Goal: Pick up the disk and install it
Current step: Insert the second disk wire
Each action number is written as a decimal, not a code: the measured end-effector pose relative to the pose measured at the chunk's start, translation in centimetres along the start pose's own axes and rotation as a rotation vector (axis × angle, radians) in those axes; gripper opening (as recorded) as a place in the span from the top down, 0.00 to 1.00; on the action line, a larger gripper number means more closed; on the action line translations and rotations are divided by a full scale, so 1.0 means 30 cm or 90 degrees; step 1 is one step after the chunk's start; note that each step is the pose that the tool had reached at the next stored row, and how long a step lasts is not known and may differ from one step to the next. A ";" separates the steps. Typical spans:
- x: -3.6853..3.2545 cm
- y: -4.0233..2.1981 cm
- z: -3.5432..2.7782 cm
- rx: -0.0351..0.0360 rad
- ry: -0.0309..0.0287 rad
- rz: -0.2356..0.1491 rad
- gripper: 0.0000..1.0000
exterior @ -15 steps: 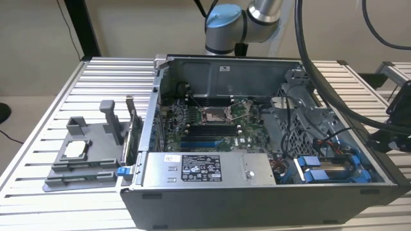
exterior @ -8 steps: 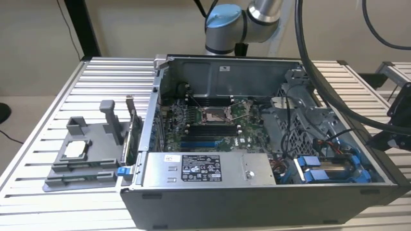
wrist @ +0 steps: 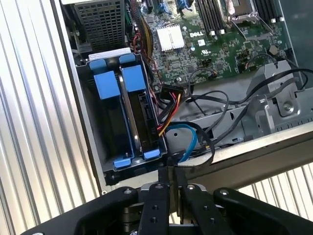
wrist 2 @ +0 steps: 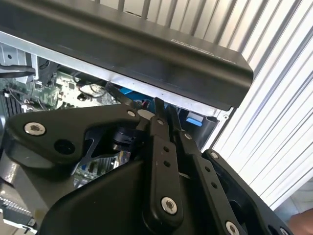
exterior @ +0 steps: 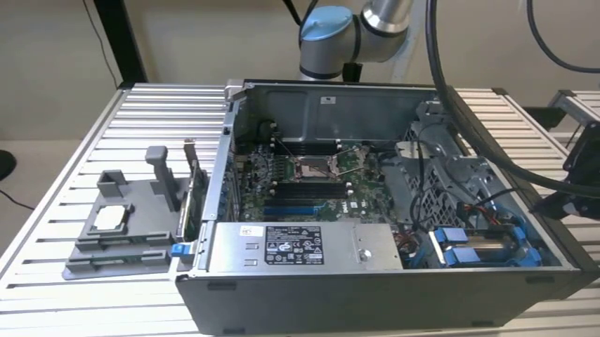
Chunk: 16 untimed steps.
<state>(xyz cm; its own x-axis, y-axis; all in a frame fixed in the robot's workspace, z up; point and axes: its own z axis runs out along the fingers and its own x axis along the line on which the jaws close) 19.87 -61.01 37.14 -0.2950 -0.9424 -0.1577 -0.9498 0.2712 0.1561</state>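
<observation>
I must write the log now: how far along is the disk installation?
Done, it seems: the disk sits in the drive bay inside the case. In hand: a black cable; the gripper is shut on it, near the case's edge. Left: I cannot tell whether the disk is fully seated.

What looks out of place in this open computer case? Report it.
Nothing looks spilled or damaged. The one untidy spot is the blue cable, which loops loose beside the drive cage near the case's edge, with black cables sprawling next to it. The gripper sits just outside that edge.
</observation>
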 end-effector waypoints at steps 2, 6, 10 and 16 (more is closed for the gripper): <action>0.007 0.022 0.002 0.0017 -0.0004 0.000 1.00; 0.022 0.071 0.007 0.0079 -0.0022 -0.002 1.00; 0.034 0.108 0.012 0.0147 -0.0041 -0.004 1.00; 0.048 0.156 0.017 0.0290 -0.0080 -0.009 1.00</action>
<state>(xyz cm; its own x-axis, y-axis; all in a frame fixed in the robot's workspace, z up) 14.95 -61.01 37.14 -0.2824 -0.9438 -0.1719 -0.9576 0.2667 0.1092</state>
